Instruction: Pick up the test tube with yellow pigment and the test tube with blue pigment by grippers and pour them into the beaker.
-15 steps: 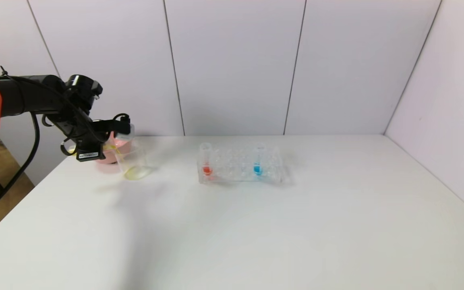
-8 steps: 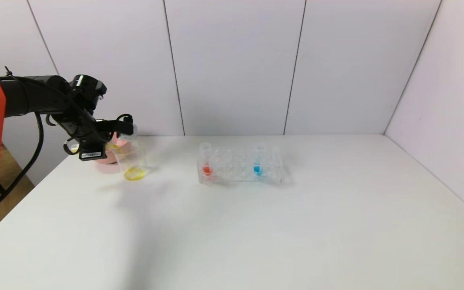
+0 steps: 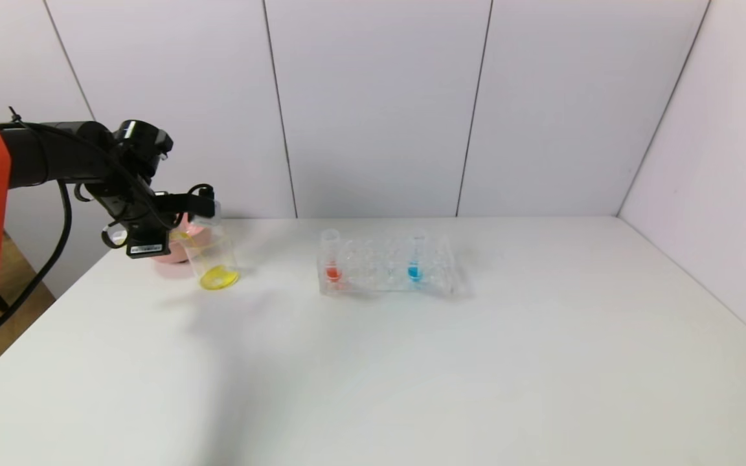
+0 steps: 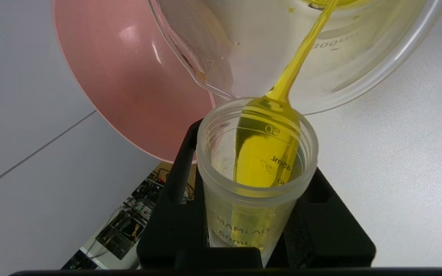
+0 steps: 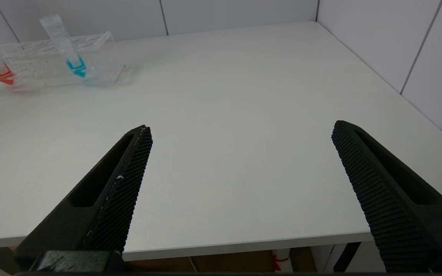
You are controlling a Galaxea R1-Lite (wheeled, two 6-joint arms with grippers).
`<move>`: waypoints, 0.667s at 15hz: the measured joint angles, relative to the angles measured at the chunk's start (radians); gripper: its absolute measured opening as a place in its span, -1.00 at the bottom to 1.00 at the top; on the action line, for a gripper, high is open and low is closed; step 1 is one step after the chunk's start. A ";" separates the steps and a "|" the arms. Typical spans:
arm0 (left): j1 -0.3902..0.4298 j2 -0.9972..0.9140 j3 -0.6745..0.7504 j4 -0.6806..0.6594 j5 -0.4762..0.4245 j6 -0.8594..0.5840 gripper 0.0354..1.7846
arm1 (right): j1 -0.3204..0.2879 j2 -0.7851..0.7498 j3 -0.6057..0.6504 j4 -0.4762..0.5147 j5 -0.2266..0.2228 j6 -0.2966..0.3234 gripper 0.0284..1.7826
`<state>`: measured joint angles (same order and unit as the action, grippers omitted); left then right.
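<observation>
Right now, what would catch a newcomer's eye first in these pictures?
The yellow stream: the left hand, at the table's far left, holds the test tube with yellow pigment tipped over the beaker, where a yellow pool has gathered beside the pink bowl. Next, the clear rack mid-table holds the test tube with blue pigment and a red-liquid tube. The right hand hangs open over the near edge.

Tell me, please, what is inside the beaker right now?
Yellow liquid pools in the beaker, fed by a stream from the test tube with yellow pigment held by the left pincer. No blue shows.
</observation>
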<state>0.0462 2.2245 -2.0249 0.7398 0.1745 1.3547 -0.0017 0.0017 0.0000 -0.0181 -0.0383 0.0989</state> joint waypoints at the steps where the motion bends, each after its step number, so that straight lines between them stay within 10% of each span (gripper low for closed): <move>1: 0.000 0.000 0.000 0.000 0.001 0.000 -0.42 | 0.000 0.000 0.000 0.000 0.000 0.000 0.92; 10: -0.008 -0.003 0.000 -0.003 0.022 0.000 -0.42 | 0.000 0.000 0.000 0.000 0.000 0.000 0.92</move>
<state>0.0385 2.2217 -2.0247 0.7368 0.1962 1.3547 -0.0017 0.0017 0.0000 -0.0181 -0.0383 0.0994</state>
